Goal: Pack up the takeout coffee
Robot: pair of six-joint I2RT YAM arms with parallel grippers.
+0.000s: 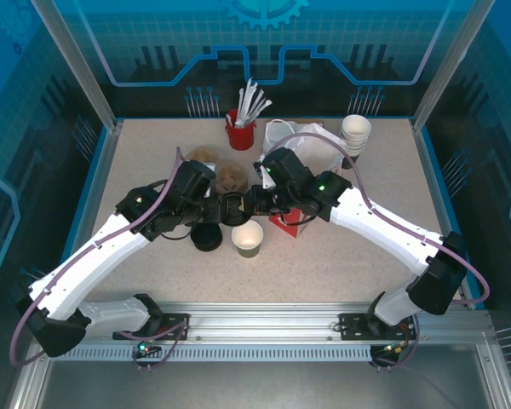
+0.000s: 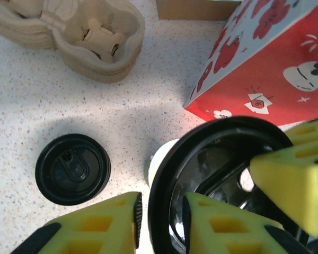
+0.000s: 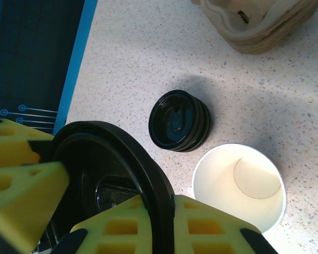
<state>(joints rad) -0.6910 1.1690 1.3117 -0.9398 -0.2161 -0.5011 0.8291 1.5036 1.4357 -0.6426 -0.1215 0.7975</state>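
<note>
Top external: a dark olive paper cup (image 1: 248,239) stands upright on the speckled table (image 1: 341,256), mouth up and unlidded, just beside a squat stack of black lids (image 1: 207,237). A round black plastic lid (image 1: 232,207) hangs between the claws. The right gripper (image 1: 249,203) is clenched on its rim, while the left gripper (image 1: 220,207) straddles the rim with its jaws apart. Left wrist shows white flowers printed on a red carton (image 2: 254,79).

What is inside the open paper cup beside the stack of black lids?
Nothing: the right wrist view shows the cup with bare white wall and bottom. In the left wrist view the held black lid covers it, apart from a sliver of rim.
</note>
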